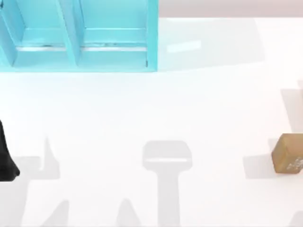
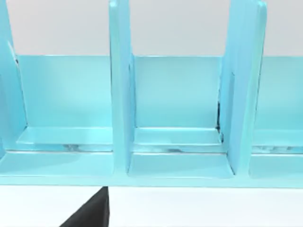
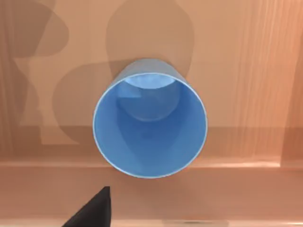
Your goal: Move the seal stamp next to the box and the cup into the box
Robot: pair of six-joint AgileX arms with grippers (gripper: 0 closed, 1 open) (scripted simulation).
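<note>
My right wrist view looks straight down into the blue cup (image 3: 150, 125), which stands upright on the wooden floor of the box (image 3: 246, 71) (its rim is a full circle). From above, a brown block (image 1: 288, 153) sits at the white surface's (image 1: 142, 109) right edge, and a turquoise divided rack (image 1: 78, 35) at far left. My left arm (image 1: 5, 156) waits at the left edge. I cannot tell how either hand's fingers stand.

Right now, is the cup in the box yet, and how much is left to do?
Done, it seems: the blue cup stands upright on a wooden floor with walls in the right wrist view, probably the box. In hand: nothing I can see. Left: the seal stamp; a brown block sits at the table's right edge, perhaps the stamp.
</note>
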